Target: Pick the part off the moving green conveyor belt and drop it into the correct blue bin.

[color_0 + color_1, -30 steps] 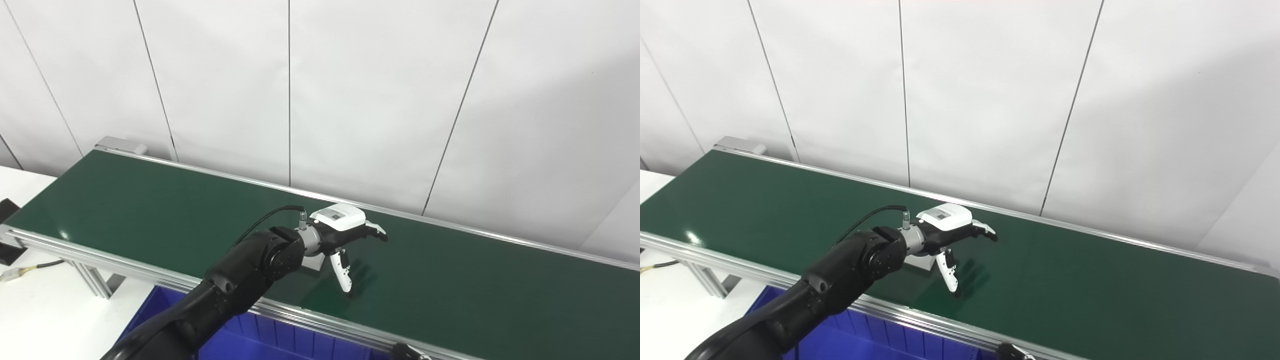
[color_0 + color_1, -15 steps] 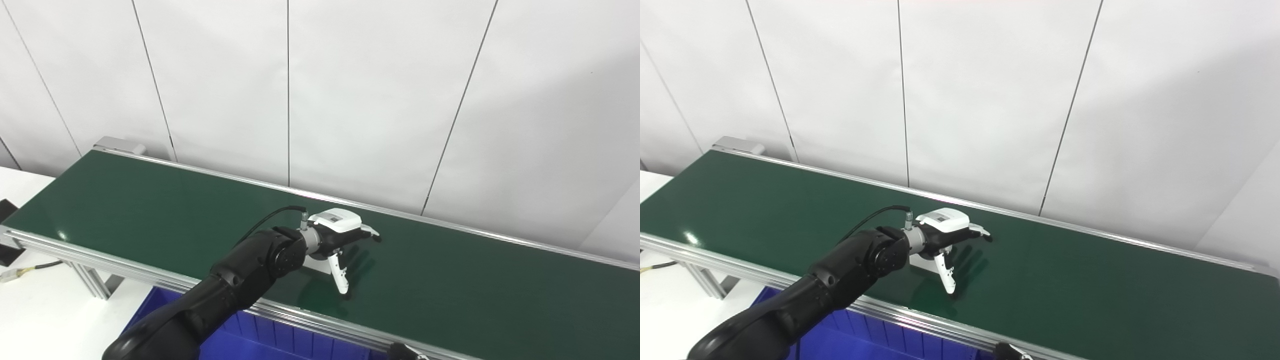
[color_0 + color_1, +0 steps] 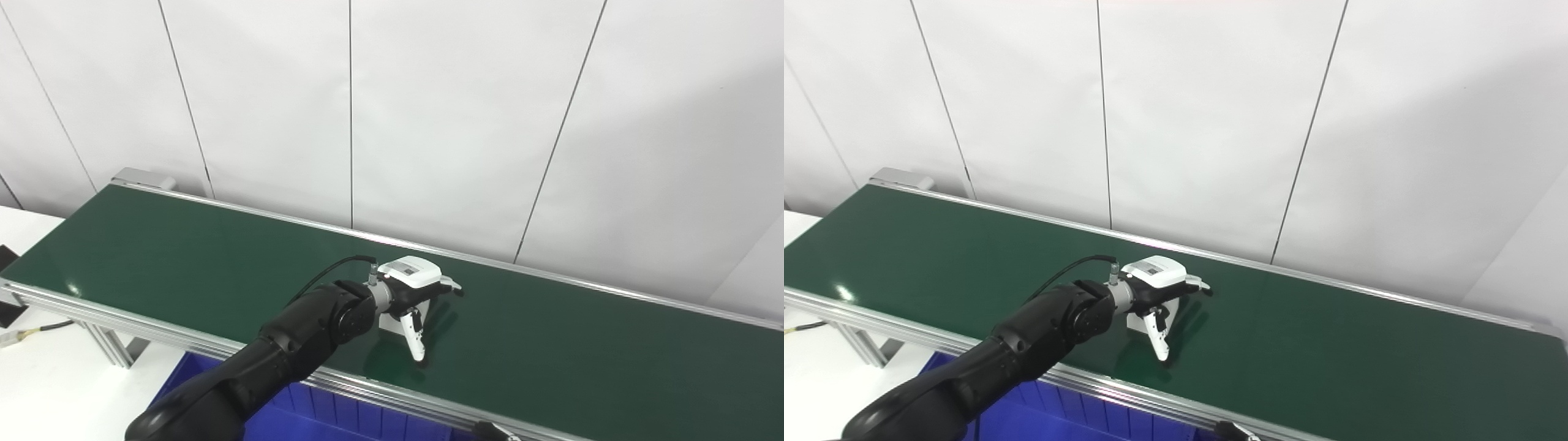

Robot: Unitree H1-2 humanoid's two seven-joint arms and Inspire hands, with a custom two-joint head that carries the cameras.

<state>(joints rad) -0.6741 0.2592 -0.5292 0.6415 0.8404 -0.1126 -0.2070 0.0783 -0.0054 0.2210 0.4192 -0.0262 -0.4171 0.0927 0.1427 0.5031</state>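
The green conveyor belt (image 3: pixel 184 257) runs from far left to near right. A small pale grey part (image 3: pixel 390 323) lies on it about midway across its width. My left hand (image 3: pixel 416 288), black with a white back plate, hovers low right over the part, open. Its fingers (image 3: pixel 1200 286) point right beyond the part, and its thumb (image 3: pixel 415 338) reaches down to the belt on the part's right side. Most of the part is hidden under the palm. Only a dark tip of my right hand (image 3: pixel 488 429) shows at the bottom edge.
A blue bin (image 3: pixel 318 419) stands below the belt's front rail (image 3: pixel 153 334), under my left arm. A white table (image 3: pixel 55 380) with a cable lies at the lower left. White wall panels close off the far side.
The part has slid a little to the right, further under the left palm. The hand has sunk lower over it and its thumb has drawn closer to the part.
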